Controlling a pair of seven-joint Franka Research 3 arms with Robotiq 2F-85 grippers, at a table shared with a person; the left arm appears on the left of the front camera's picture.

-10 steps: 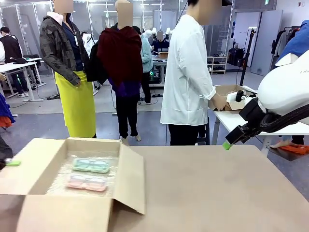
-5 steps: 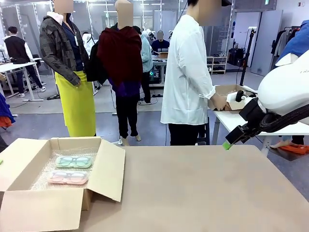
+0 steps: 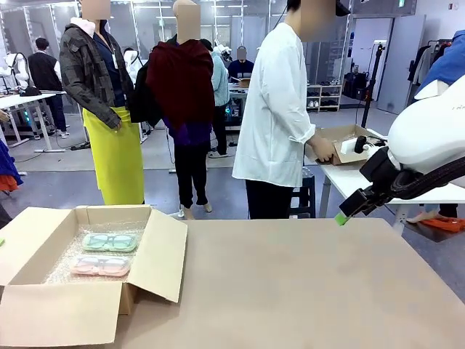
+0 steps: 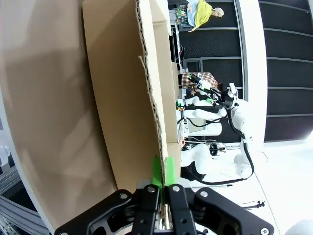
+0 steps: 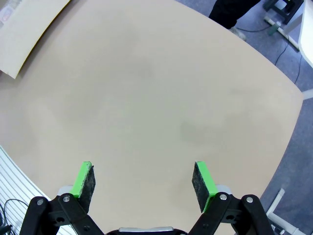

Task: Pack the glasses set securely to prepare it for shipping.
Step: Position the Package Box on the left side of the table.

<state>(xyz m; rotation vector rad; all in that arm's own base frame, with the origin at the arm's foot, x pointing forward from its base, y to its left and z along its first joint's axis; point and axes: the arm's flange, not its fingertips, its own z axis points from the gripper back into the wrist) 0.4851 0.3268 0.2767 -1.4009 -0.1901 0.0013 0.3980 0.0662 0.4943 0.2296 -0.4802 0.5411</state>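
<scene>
While the left gripper (image 4: 160,178) pinches the corrugated edge of a flap of the cardboard box (image 3: 80,309), its green pads (image 4: 156,169) pressed flat against either side of the board, the glasses set lies inside that box at the table's (image 3: 305,291) left end. In the front view the mint-green case (image 3: 110,242) sits toward the far wall and the pink case (image 3: 101,265) just beside it on the near side, both flat on clear bubble wrap (image 3: 62,265) lining the box floor. From the left wrist the flap hides the cases. The right gripper (image 5: 144,181) hangs over bare tabletop well apart from the box, jaws spread wide and holding nothing; in the front view only one green fingertip (image 3: 340,218) of it peeks out past the white arm (image 3: 429,138). Beyond the table a person in a white shirt (image 3: 276,109) stands side-on, hand (image 3: 322,150) on a small carton (image 3: 347,143) at another table.
</scene>
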